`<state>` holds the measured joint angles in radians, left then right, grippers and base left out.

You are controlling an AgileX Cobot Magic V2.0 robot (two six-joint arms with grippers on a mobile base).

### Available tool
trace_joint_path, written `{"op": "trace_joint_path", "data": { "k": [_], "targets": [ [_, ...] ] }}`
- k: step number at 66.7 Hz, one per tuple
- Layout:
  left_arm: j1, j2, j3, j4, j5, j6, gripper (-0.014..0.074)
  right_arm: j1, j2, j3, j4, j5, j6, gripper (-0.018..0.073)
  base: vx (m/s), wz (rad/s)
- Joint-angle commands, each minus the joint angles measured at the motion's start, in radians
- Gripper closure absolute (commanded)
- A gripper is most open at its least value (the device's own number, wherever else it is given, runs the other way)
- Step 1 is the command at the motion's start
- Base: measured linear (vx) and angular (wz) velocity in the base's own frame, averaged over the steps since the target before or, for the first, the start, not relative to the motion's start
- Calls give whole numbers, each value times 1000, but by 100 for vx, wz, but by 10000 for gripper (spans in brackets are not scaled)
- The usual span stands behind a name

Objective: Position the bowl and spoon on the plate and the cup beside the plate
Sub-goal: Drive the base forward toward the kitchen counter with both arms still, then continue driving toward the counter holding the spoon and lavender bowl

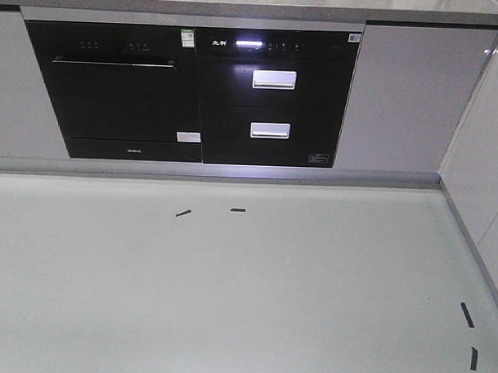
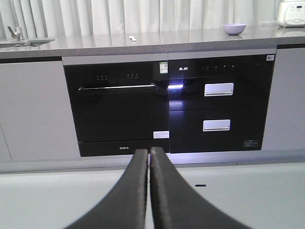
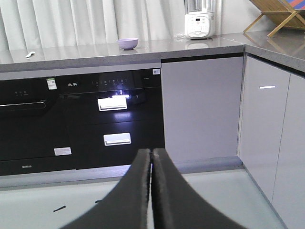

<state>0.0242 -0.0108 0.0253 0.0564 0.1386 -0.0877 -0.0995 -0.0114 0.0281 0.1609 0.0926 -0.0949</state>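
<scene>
Left jaws and right jaws are pressed together facing black ovens, while bowl and spoon (well apart) sit on the worktop near a white cooker.

Shows bowl on countertop at upper right of left wrist view, spoon well apart toward upper centre.

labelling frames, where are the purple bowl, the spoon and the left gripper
small round lavender plastic bowl (image 2: pixel 234 29), left wrist view, its side wall
small pale spoon (image 2: pixel 132 38), left wrist view, mid-length
left gripper (image 2: pixel 149 150), left wrist view, between its shut fingertips
</scene>
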Motion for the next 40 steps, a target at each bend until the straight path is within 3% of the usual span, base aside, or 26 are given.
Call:
{"op": "trace_joint_path", "data": {
  "k": [1, 40],
  "targets": [
    [-1, -4, -8, -1, -74, -11, 603, -7, -11, 5, 0, -70, -8, 566, 10, -2],
    [-1, -4, -8, -1, -74, -11, 603, -7, -11, 5, 0, -70, -8, 566, 12, -2]
  ]
}}
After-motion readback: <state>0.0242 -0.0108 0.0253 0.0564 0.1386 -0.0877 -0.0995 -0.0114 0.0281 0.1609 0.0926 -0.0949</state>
